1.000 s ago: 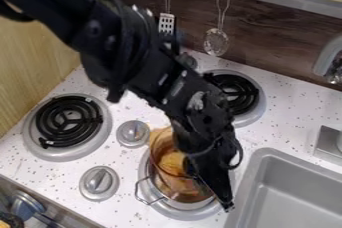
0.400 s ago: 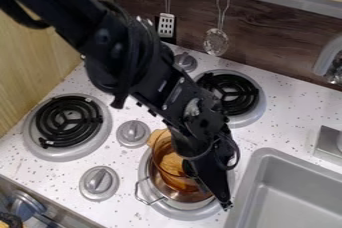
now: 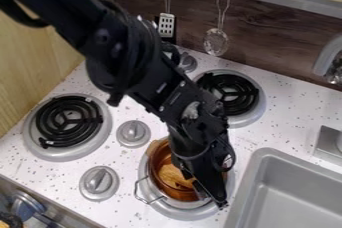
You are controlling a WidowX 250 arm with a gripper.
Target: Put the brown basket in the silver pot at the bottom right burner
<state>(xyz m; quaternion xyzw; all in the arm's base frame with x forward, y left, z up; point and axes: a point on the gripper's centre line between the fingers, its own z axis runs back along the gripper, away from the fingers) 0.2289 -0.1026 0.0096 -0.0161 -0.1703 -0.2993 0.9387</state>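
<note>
The brown, rounded basket (image 3: 158,160) is in the silver metal pot (image 3: 175,203) on the bottom right burner (image 3: 190,215); the black pincer (image 3: 220,201) (apart, together or clamped, one cannot tell) is at the pot's right side.

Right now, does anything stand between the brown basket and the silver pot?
Nothing visible does: the brown basket sits at least partly inside the silver pot. The gripper hides part of the right side.
</note>
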